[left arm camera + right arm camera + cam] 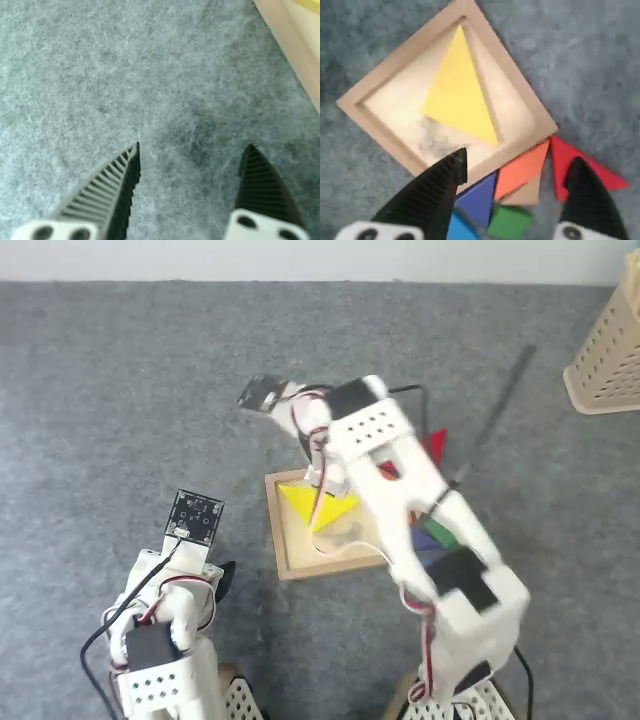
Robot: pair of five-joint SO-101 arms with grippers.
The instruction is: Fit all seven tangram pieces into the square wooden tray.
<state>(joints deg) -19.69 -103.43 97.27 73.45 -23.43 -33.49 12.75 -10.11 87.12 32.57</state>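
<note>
right fingers point(435, 190) hung open, orange piece point(522, 170) between them by the tray point(400, 52), probably lining up a pick; left fingers point(110, 195) open over desk point(100, 75).

I see a grey felt-like covering point(120, 390) spread over the whole table, evenly lit, with only soft shadows. Along the far edge runs 1 pale band point(300, 258), likely wall. At the far right stands 1 beige perforated basket point(610, 350), partly cut off.

One wooden tray point(347, 103), six coloured tangram pieces point(457, 95), one tan piece point(526, 192), one left pincer point(193, 146), one right pincer point(520, 155), one basket point(605, 350).
</note>
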